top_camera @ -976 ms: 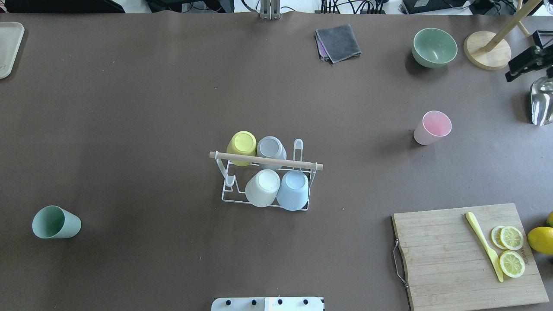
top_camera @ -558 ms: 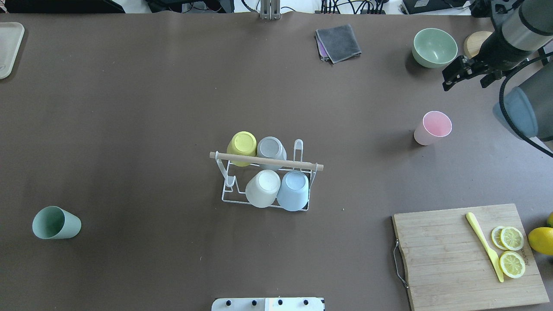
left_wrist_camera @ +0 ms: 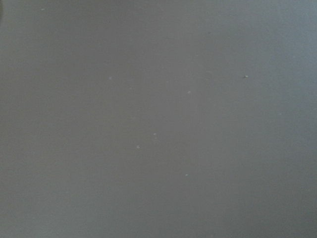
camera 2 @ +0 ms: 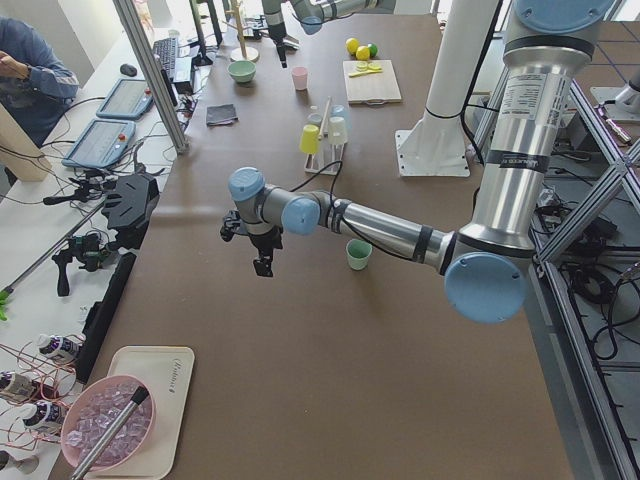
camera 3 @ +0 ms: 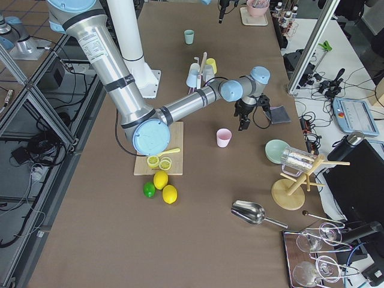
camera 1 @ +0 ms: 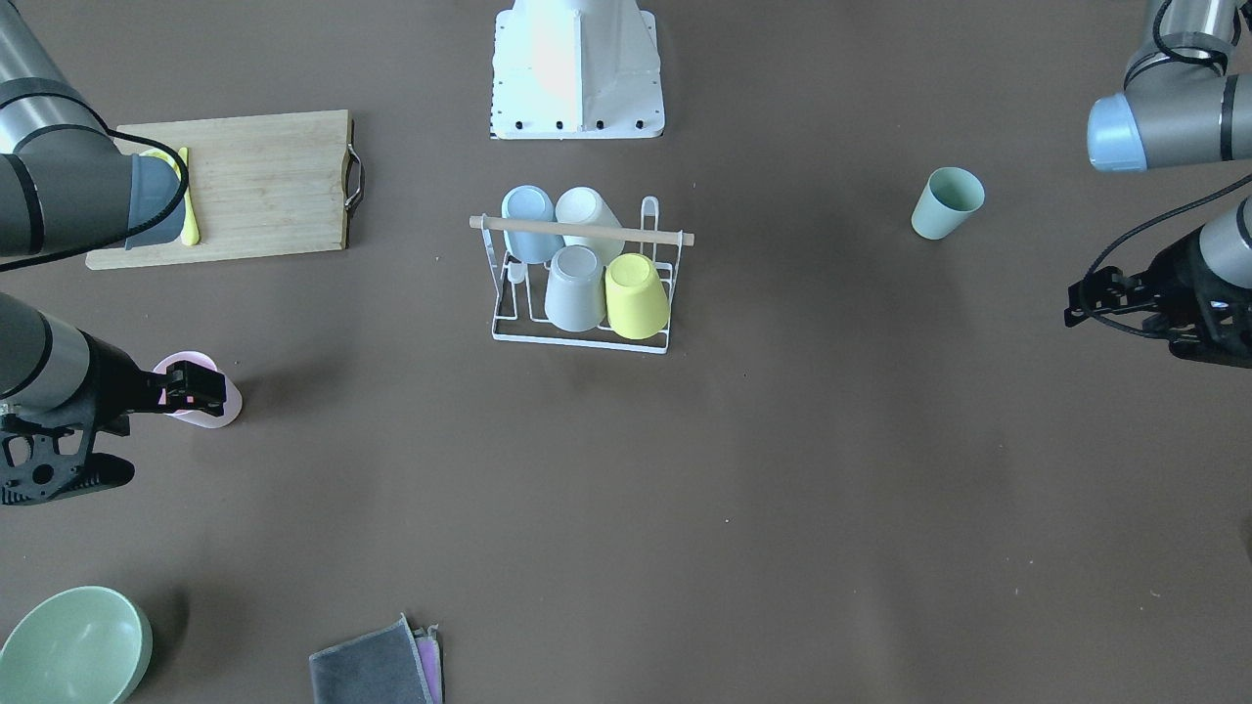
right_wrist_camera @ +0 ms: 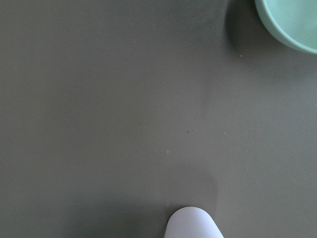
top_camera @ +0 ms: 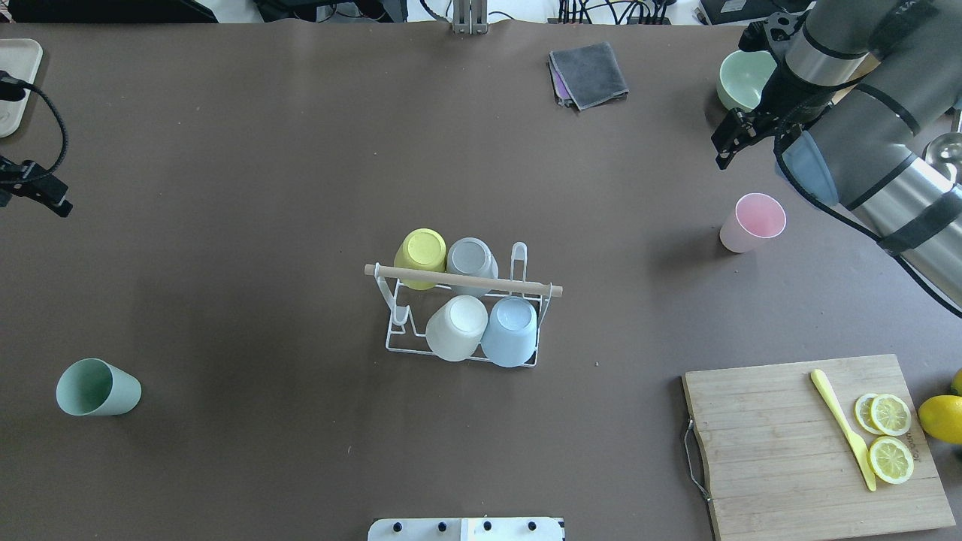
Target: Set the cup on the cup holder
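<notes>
Surface (top_camera: pixel 225 150) looks the same as a second ago, the arms are what changed. Right arm (top_camera: pixel 864 135) has swung in from the far right corner and now hangs up above, between the green bowl (top_camera: pixel 740 75) and the pink cup (top_camera: pixel 751 222), close to the cup but not touching it. Left arm (camera 2: pixel 380 225) has only just poked in at the far left edge. Cup holder (top_camera: pixel 462 279) sits mid-surface with four cups upside down on it and a couple of prongs free. Pink cup is upright, well off to the holder's right, and the mint cup (top_camera: pixel 96 387) is way out on its left. Right jaws look parted with nothing in them, left jaws are wide open and empty too. My guess is pink goes first, grab not started yet
</notes>
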